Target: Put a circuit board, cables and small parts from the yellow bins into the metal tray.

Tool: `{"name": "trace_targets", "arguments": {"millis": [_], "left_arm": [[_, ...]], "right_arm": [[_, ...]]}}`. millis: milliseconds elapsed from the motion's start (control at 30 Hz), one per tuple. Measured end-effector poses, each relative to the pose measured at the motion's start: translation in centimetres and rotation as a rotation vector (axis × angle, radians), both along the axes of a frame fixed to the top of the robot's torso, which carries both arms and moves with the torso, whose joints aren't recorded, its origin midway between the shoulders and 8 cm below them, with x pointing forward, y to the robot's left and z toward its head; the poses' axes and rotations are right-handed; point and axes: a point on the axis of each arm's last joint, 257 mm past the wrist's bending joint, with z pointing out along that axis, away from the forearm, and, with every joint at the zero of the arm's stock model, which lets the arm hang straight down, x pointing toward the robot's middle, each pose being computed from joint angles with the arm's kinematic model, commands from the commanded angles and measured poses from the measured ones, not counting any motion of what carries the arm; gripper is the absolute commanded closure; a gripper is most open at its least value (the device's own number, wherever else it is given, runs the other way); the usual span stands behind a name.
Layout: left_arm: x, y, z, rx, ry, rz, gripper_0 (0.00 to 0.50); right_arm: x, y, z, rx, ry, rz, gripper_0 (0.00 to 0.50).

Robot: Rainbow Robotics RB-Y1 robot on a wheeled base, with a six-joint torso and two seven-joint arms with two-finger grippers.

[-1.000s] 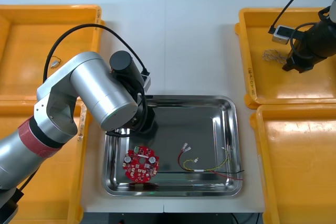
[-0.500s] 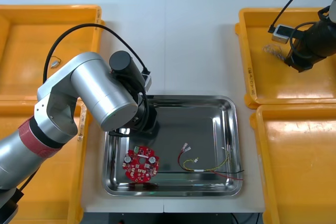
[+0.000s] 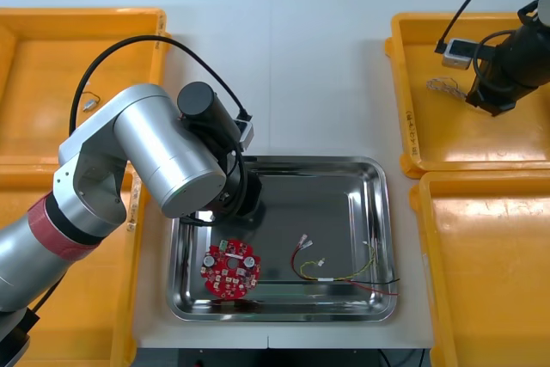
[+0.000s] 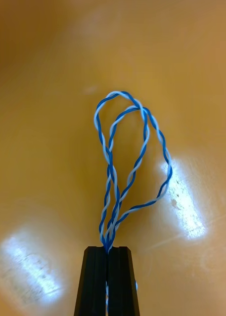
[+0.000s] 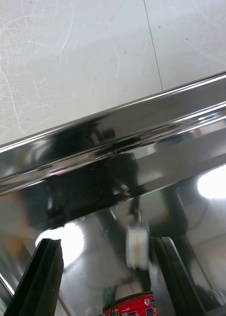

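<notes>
Starting with the right wrist view, the right gripper (image 4: pixel 108 249) has its black fingers pressed together on the ends of a twisted blue and white cable (image 4: pixel 126 158). The cable's loops trail beyond the fingertips over the floor of a yellow bin (image 4: pixel 43 98) (orange here). By the left wrist view, the left gripper (image 5: pixel 105 244) is spread wide and holds nothing, with the rim of the metal tray (image 5: pixel 117 123) just beyond its tips and the red circuit board (image 5: pixel 135 305) low between them. From the front view, that board and a red and yellow cable (image 3: pixel 344 271) lie in the tray, so fetching this second cable looks like the step in hand. The next move calls for a lift clear of the bin wall and a carry across to the tray. No writing is readable anywhere.
</notes>
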Motion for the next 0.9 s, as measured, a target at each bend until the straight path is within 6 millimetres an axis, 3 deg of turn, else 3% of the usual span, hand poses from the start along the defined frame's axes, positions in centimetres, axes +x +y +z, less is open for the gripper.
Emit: {"name": "trace_targets", "arguments": {"millis": [567, 900], "left_arm": [[-0.5, -0.1, 0.6, 0.007, -0.007, -0.014, 0.000], [-1.6, 2.1, 3.7, 0.011, 0.022, 0.012, 0.000]], "right_arm": [[-3.6, 1.1, 5.9, -0.039, 0.046, 0.067, 0.500], [-5.1, 1.5, 7.7, -0.041, 0.057, 0.089, 0.500]]}}
